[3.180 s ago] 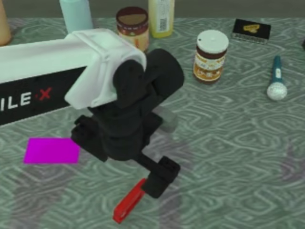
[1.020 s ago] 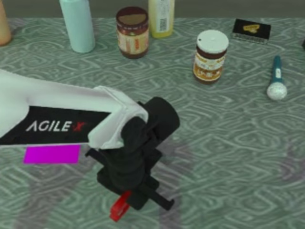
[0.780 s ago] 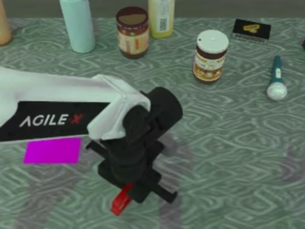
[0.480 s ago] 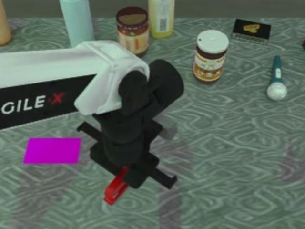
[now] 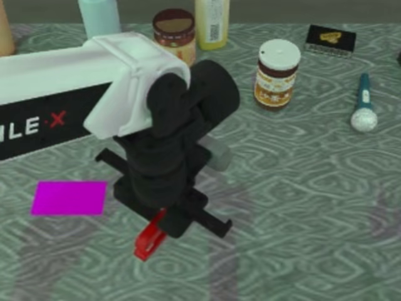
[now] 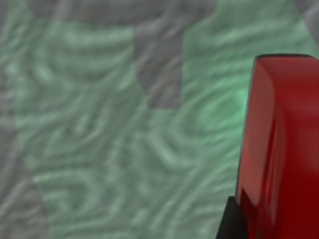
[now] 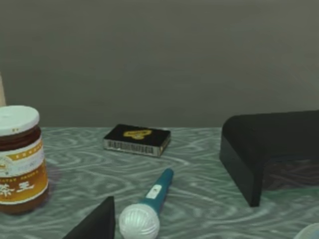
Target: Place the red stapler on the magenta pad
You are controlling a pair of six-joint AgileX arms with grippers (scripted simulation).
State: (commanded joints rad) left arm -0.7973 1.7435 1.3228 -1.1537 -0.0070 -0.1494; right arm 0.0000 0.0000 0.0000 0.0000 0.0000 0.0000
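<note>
In the top view my left gripper (image 5: 165, 221) is shut on the red stapler (image 5: 148, 242), which sticks out below the black fingers towards the table's front. The stapler hangs above the patterned table, apart from it. In the left wrist view the red stapler (image 6: 281, 149) fills one side, with a dark fingertip (image 6: 229, 225) pressed against it. The magenta pad (image 5: 69, 197) lies flat to the left of the gripper, bare and clear of the arm's white link. My right arm is out of the top view; one fingertip (image 7: 99, 223) of it shows in the right wrist view, well off centre.
Along the back stand a pale blue bottle (image 5: 99, 15), a brown-lidded jar (image 5: 173, 31), a yellow bottle (image 5: 212, 22) and a white-lidded jar (image 5: 276, 74). A black card box (image 5: 330, 39) and a teal microphone (image 5: 363, 103) lie at the right. A black block (image 7: 269, 149) sits near my right gripper.
My left gripper came down on the stapler, shut on it, and has risen with it. The stapler has left the table and shifted a little left, away from the front edge.
</note>
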